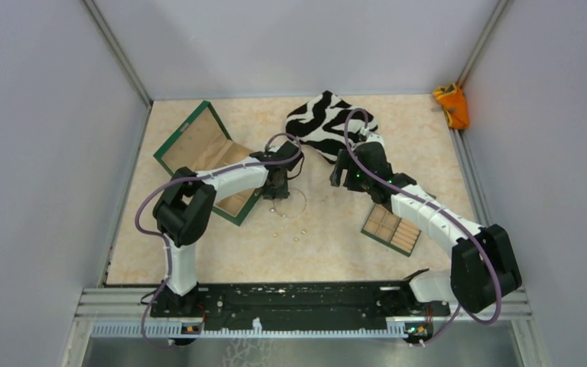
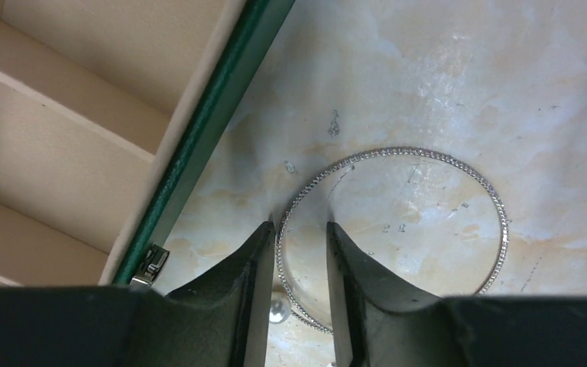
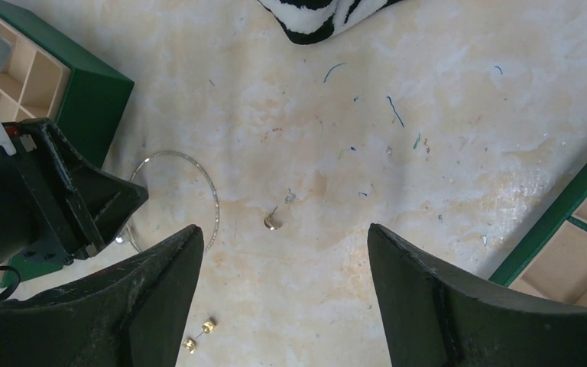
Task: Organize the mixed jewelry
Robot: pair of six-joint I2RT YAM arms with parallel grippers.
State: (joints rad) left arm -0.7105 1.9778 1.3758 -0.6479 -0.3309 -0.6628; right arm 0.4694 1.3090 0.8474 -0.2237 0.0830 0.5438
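Observation:
A thin silvery hoop (image 1: pixel 291 203) lies flat on the table beside the big green box. My left gripper (image 1: pixel 277 191) is down at the hoop's left rim. In the left wrist view the hoop (image 2: pixel 458 164) passes between the fingers of my left gripper (image 2: pixel 299 229); the jaws stand a little apart, and the rim runs close to the left finger (image 2: pixel 254 264). A small pearly bead (image 2: pixel 278 310) lies there too. My right gripper (image 1: pixel 342 177) hovers wide open and empty (image 3: pixel 284 238) above a gold stud (image 3: pixel 270 222). Two more gold pieces (image 3: pixel 199 335) lie nearer. The hoop (image 3: pixel 214 200) shows there too.
The dark green box (image 1: pixel 199 145) with tan compartments lies open at the left, its wall (image 2: pixel 199 145) close beside my left fingers. A small compartment tray (image 1: pixel 391 229) sits under the right arm. A zebra-striped cloth (image 1: pixel 327 122) lies at the back, an orange object (image 1: pixel 452 105) in the far right corner.

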